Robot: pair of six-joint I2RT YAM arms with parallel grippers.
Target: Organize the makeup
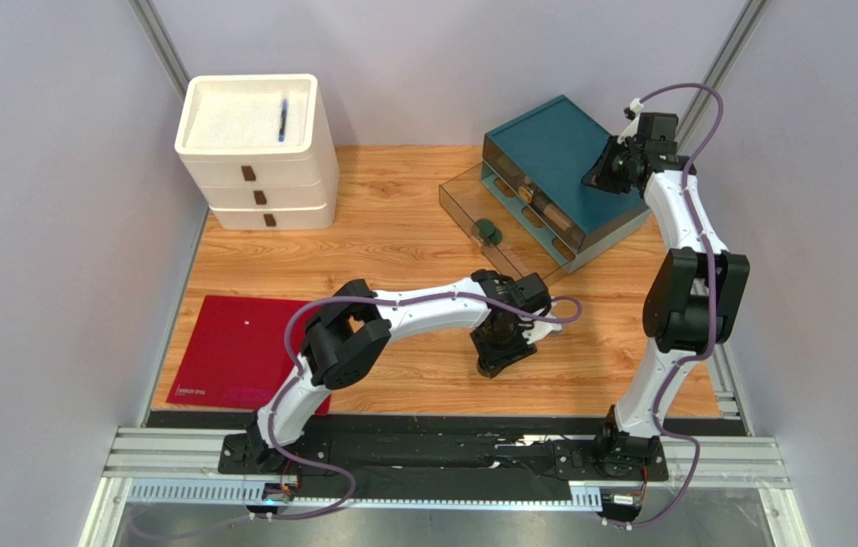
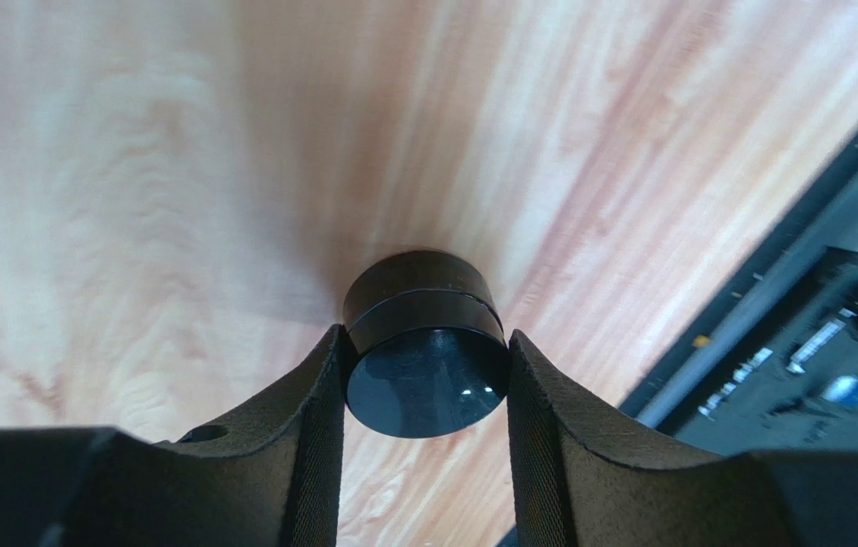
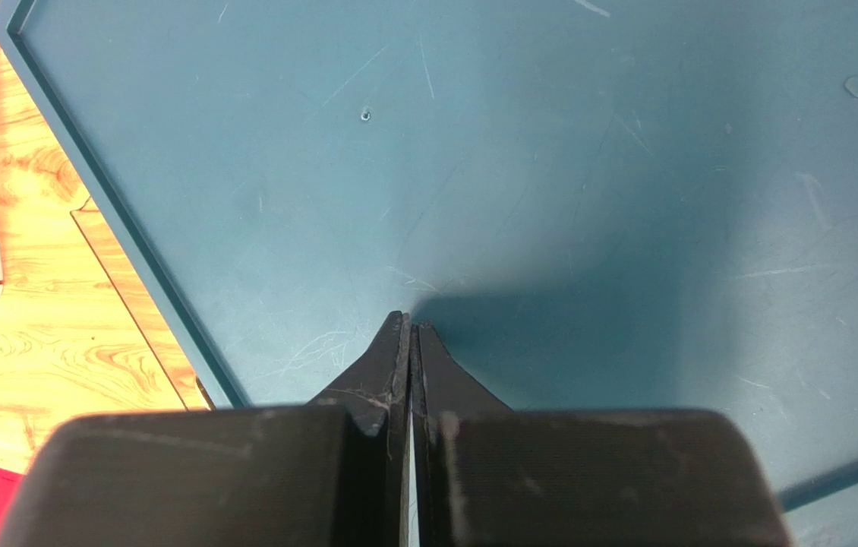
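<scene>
Left tool (image 2: 425, 342) grips jar (image 2: 422, 299), not yet stowed; right tool (image 3: 411, 325) pinched empty over organizer (image 1: 548, 143) upper right; likely near done.

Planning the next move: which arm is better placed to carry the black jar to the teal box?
Left. The left gripper holds the black jar between both fingers over the wooden table. The right gripper is shut and empty above the teal box, so it would need a handover.

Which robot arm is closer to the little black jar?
Left. The left arm has its jaws clamped on the black jar; the right arm is far off, shut jaws over the teal box.
</scene>
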